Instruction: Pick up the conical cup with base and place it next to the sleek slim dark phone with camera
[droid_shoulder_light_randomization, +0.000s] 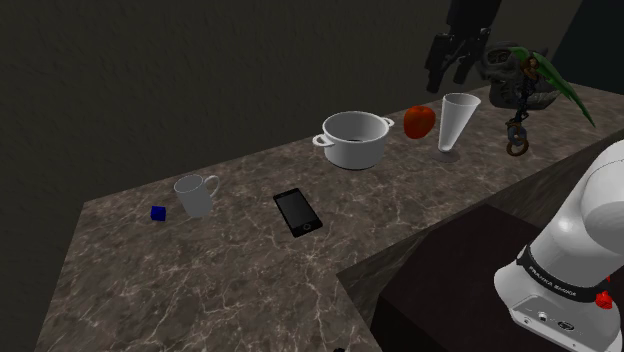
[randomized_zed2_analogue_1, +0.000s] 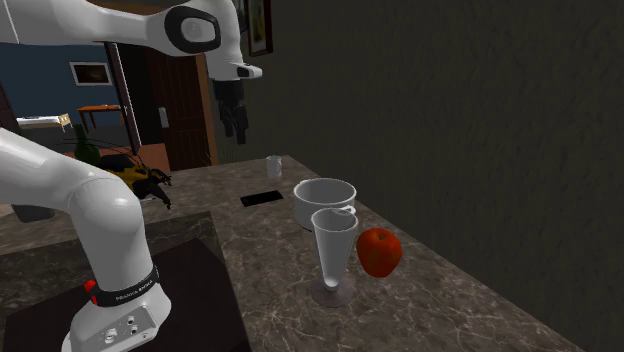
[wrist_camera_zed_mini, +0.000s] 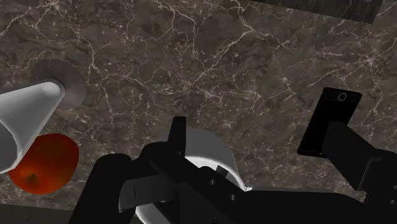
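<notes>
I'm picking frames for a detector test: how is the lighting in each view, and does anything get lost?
Shoulder view: dim, wall almost black, but the pale conical cup and dark phone stand out from the veined counter. Second exterior view: brighter, arm strongly lit. Wrist view: even light, yet the phone merges with the black gripper.

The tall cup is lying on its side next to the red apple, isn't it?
Not quite. The tall cup is next to the red apple, but it is not lying on its side. It stands upright on its base, with the wide opening at the top. The shoulder view shows this.
</notes>
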